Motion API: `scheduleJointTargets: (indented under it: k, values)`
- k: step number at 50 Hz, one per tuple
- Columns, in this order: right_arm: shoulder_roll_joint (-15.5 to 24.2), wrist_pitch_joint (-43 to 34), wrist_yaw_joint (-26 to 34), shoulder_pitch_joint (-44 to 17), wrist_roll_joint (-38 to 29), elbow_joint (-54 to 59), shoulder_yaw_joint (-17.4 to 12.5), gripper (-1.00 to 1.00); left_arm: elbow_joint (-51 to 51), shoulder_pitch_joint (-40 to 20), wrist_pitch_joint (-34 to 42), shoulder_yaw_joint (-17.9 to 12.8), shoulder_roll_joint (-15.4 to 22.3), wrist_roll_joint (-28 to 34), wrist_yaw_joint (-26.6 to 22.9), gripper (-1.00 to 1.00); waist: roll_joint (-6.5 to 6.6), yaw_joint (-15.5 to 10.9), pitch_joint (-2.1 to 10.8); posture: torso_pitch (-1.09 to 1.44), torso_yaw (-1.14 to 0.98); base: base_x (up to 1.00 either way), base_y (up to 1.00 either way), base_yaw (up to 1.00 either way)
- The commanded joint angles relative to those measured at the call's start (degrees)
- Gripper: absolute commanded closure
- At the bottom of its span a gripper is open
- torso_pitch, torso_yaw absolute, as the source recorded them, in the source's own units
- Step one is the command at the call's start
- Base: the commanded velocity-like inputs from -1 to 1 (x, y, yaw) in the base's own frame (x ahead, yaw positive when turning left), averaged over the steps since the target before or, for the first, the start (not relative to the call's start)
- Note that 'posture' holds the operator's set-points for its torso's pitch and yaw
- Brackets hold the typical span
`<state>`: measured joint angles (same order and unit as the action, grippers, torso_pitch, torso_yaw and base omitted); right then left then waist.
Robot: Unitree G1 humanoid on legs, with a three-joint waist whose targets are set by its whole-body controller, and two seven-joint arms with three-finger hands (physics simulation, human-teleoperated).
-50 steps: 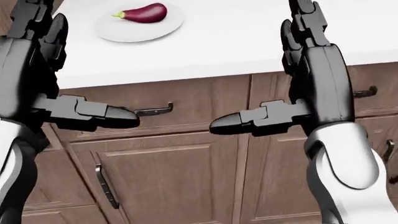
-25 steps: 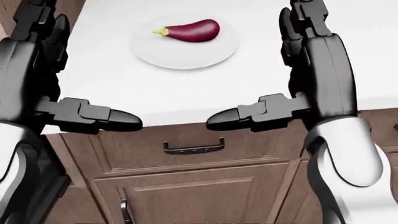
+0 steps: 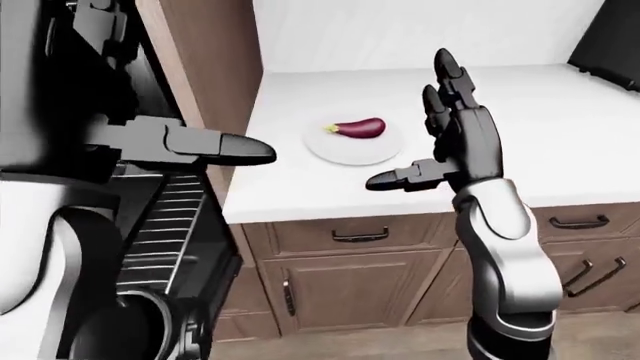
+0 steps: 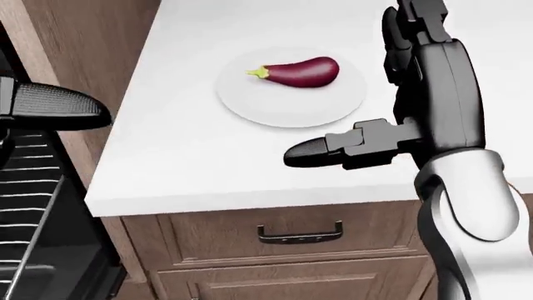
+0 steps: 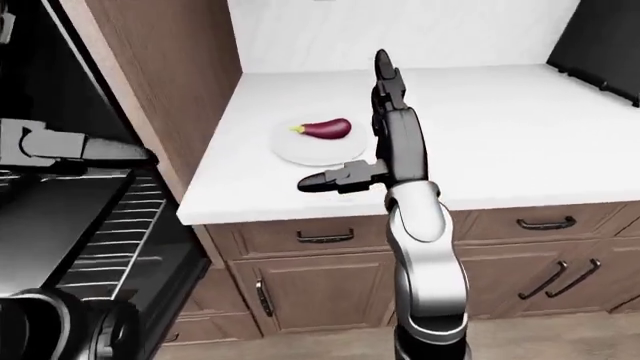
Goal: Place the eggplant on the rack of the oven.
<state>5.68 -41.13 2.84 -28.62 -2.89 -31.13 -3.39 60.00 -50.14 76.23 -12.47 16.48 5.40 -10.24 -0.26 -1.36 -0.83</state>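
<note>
A: Left-eye view first. We see the eggplant [image 3: 360,128] lying on a white plate [image 3: 352,148] on the white counter [image 3: 560,142], stem to the left. Our right hand [image 3: 440,124] is raised just right of the plate, fingers spread, thumb pointing left, holding nothing.

B: And our left hand [image 3: 190,144] at the left edge has its fingers stretched out, empty, well apart from the eggplant. Below it is the rack [image 3: 165,232] of the open oven [image 3: 150,300].

A: Head view. Eggplant and plate now sit near the top centre; half a second ago they were further left, and a second ago at the very top left. The whole picture shifted, so our camera moved, not the plate.

B: Agreed. The left hand has dropped mostly out of view there; we get only one finger at the left edge. Rack wires now show at bottom left, and they weren't visible before. The drawer [image 4: 300,240] handle sits below the counter edge.

A: Right-eye view: same layout, right hand open beside the plate, not touching the eggplant. Cabinets [image 5: 330,292] below the counter.
</note>
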Motion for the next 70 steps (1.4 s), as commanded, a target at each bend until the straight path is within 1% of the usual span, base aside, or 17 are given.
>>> scheduleJointTargets:
  k: [1, 7, 16, 26, 29, 30, 37, 38, 44, 47, 50, 55, 60, 66, 67, 69, 70]
  values:
    - [-0.16, 3.59, -0.11, -0.04, -0.01, -0.82, 0.41, -1.00, -0.01, -1.57, 2.74, 0.68, 1.24, -2.68, 0.28, -1.00, -0.10, 0.06, -0.38, 0.00, 0.00, 0.00, 0.00, 0.75]
    - [-0.29, 3.56, -0.09, -0.59, -0.36, -0.37, 0.58, -1.00, -0.01, -0.36, 1.84, -0.53, 2.85, -8.44, 4.17, -1.00, -0.21, -0.59, -1.06, 0.00, 0.00, 0.00, 0.00, 0.74]
    - [0.04, 1.34, -0.02, -2.00, -0.47, -1.07, 0.64, -1.00, 0.00, 0.77, 1.03, -3.56, 7.71, -23.72, 14.84, -1.00, 4.71, 0.38, -0.42, 0.00, 0.00, 0.00, 0.00, 0.67]
    - [-0.65, 1.47, -0.03, -1.82, -1.04, -0.72, 0.63, -1.00, 0.00, 3.50, -1.18, -6.09, 12.53, -38.87, 26.14, -1.00, 0.96, 0.71, -2.38, 0.00, 0.00, 0.00, 0.00, 0.24]
    - [-0.86, 3.57, -0.10, 0.08, -1.00, -0.61, 1.07, -1.00, 0.00, 3.97, -1.71, -6.21, 13.26, -40.84, 27.59, -1.00, -2.43, 0.01, -1.19, 0.00, 0.00, 0.00, 0.00, 0.00]
    - [-0.85, 3.43, 0.15, 0.04, -0.87, -0.68, 1.10, -1.00, 0.00, 3.98, -1.74, -6.31, 13.28, -41.14, 27.88, -1.00, 0.39, 0.30, -1.99, 0.00, 0.00, 0.00, 0.00, 0.00]
    - [-0.78, 4.18, 0.24, 0.69, -0.83, -1.24, 1.05, -1.00, 0.00, 4.78, -2.49, -6.10, 14.25, -40.84, 27.70, -1.00, 1.42, 1.34, -1.10, 0.00, 0.00, 0.00, 0.00, 0.00]
    - [-0.58, 3.96, 0.40, 0.71, -1.16, -1.42, 1.21, -1.00, 0.00, 4.53, -2.32, -6.32, 14.26, -40.98, 27.68, -1.00, 1.60, 0.66, 0.12, 0.00, 0.00, 0.00, 0.00, 0.38]
    - [-0.33, 0.21, 0.59, -2.61, -0.61, -2.11, 0.59, -1.00, 0.00, 4.18, -1.87, -6.52, 14.28, -39.75, 26.45, -1.00, 2.02, 1.19, -0.55, 0.00, 0.00, 0.00, 0.00, 0.52]
    - [-0.69, 2.99, 0.38, -0.81, -0.70, -1.25, 1.11, -1.00, -0.01, 3.70, -1.33, -6.69, 13.88, -38.73, 25.46, -1.00, 4.50, 1.42, -0.38, 0.00, 0.00, 0.00, 0.00, 0.51]
    - [-0.22, 1.57, 0.27, -1.97, -1.21, -1.61, 1.06, -1.00, 0.00, 3.93, -1.33, -6.66, 13.51, -37.57, 24.71, -1.00, 4.66, 1.01, -0.77, 0.00, 0.00, 0.00, 0.00, 0.51]
    - [-0.21, 1.20, 0.19, -2.26, -1.79, -1.27, 0.89, -1.00, 0.00, 4.42, -1.78, -6.32, 13.40, -36.27, 23.66, -1.00, 2.43, 1.61, -2.43, 0.00, 0.00, 0.00, 0.00, 0.00]
    - [-0.70, 3.19, 0.01, -0.26, -1.86, -1.19, 1.01, -1.00, 0.00, 4.84, -2.13, -6.72, 14.09, -37.01, 23.94, -1.00, -0.90, 0.64, -1.65, 0.00, 0.00, 0.00, 0.00, 0.00]
    - [-0.92, 3.05, -0.04, -0.01, -1.50, -1.32, 0.88, -1.00, 0.00, 5.49, -2.82, -6.70, 14.37, -37.33, 24.22, -1.00, 0.92, 1.17, -1.11, 0.00, 0.00, 0.00, 0.00, 0.00]
    - [-0.79, 2.81, 0.01, -0.09, -1.53, -1.42, 0.89, -1.00, 0.00, 5.30, -2.67, -6.87, 14.14, -37.54, 24.32, -1.00, 1.25, 1.19, 0.69, 0.00, 0.00, 0.27, 0.00, 0.00]
    - [-1.23, 3.02, -0.34, -0.21, -0.97, -1.42, 0.46, -1.00, 0.00, 5.32, -2.72, -6.81, 14.27, -37.60, 24.39, -1.00, 1.92, 1.37, -3.08, 0.00, 0.00, 0.49, 0.00, 0.00]
    - [-0.72, 3.12, -0.27, 0.07, -1.47, -1.26, 0.90, -1.00, 0.00, 5.62, -2.91, -6.78, 14.55, -37.48, 24.32, -1.00, 2.25, 1.43, -3.28, 0.00, 0.00, 0.50, 0.00, 0.00]
